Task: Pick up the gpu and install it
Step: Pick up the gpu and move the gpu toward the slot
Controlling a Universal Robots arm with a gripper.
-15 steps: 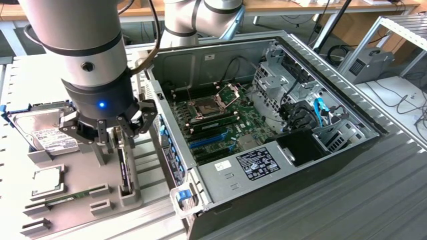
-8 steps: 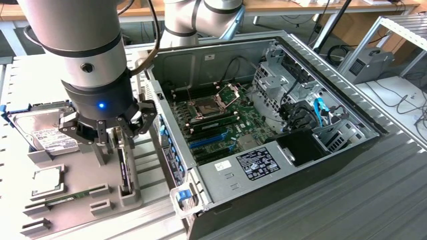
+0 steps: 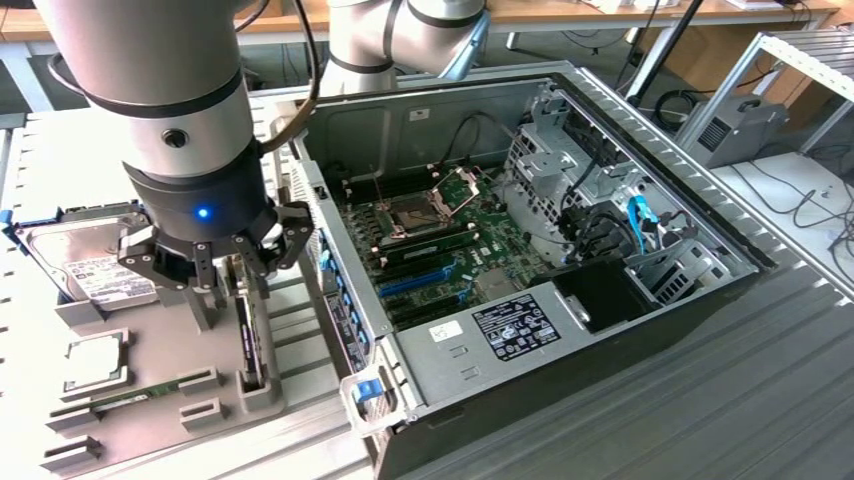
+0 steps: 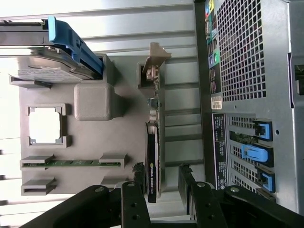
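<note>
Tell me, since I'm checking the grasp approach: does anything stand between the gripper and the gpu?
Nothing visible does. The open gripper hangs right above the gpu, which stands on edge in the gray tray, a finger to either side.

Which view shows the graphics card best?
The wrist view: the graphics card stands on edge in the grey holder, nearly whole length and metal bracket visible. In the exterior view the gripper hides part of it, leaving a thin dark edge.

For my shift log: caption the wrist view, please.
Open claw straddles the gpu standing on edge in the gray fixture, beside the computer case.
</note>
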